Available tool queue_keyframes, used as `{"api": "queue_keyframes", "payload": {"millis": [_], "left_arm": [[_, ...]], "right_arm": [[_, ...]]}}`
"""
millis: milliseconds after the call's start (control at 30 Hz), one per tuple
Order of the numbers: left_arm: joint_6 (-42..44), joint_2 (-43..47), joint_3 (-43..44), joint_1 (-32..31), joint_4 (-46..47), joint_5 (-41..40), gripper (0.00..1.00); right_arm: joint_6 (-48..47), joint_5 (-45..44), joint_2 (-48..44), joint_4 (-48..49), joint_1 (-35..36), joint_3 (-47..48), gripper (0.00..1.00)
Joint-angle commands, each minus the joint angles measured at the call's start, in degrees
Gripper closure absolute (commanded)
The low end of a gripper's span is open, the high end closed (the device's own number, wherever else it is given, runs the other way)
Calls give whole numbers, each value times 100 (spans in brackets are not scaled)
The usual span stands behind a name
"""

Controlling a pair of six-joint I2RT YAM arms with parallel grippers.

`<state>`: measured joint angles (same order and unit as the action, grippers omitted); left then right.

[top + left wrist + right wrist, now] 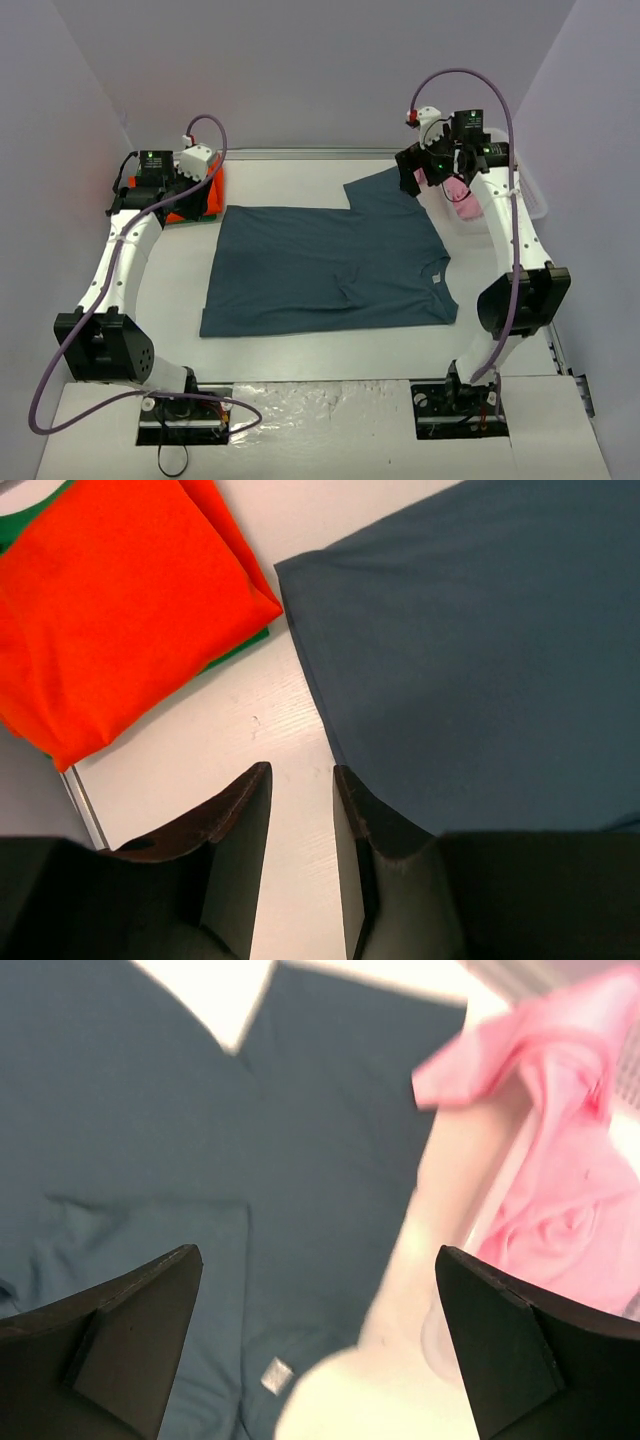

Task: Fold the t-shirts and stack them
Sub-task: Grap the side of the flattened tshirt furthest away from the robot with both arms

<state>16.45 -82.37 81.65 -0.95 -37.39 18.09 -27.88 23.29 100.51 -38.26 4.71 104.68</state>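
1. The left pincer (301, 772) stood slightly parted and empty over bare worktop (250, 710); the right pincer (317, 1252) gaped wide, also empty.
2. Four t-shirts showed, one per colour.
3. The slate-blue shirt (320, 265) lay spread flat mid-worktop.
4. The orange-red shirt (120, 600), folded, sat atop the green shirt (15, 515) at far left.
5. The pink shirt (560, 1190) lay crumpled at far right.

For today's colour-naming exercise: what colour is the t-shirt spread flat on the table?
The spread t-shirt is plain dark slate-blue, clearest in the top external view.
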Motion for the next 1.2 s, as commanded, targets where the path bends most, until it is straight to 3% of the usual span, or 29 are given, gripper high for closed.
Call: {"api": "queue_keyframes", "payload": {"millis": [0,100,133,200,233,333,467,700,800,867,967,1167], "left_arm": [[-501,-77,325,25,424,-235,70],[-808,-200,334,-2,609,-297,65],[-818,-236,360,-28,601,-280,62],[-539,-410,457,-194,443,-376,58],[-450,-464,510,-265,425,-515,58],[-82,-587,379,-423,670,-833,34],[165,-1121,466,-494,820,-535,23],[377,-2483,1519,-336,557,739,29],[403,-3240,2222,-257,311,1179,35],[429,-3835,2652,-160,-21,1511,46],[386,-4513,3461,-90,-330,1628,55],[69,-5297,4289,-2,-374,1540,55]], "right_arm": [[1155,587,-496,1177,162,-411,0],[1828,1306,131,1577,144,-451,0],[1647,2049,440,1002,144,-205,0],[1445,2197,1264,428,267,618,0],[1043,2102,1391,77,346,754,0],[829,1365,1322,292,557,738,0],[626,1073,1418,284,724,948,0],[398,747,1726,223,777,1159,0],[301,599,1893,109,812,1212,0],[248,519,2016,21,847,1230,0],[90,387,2104,-102,900,1186,0],[-77,176,2227,-208,970,1054,0]]}}
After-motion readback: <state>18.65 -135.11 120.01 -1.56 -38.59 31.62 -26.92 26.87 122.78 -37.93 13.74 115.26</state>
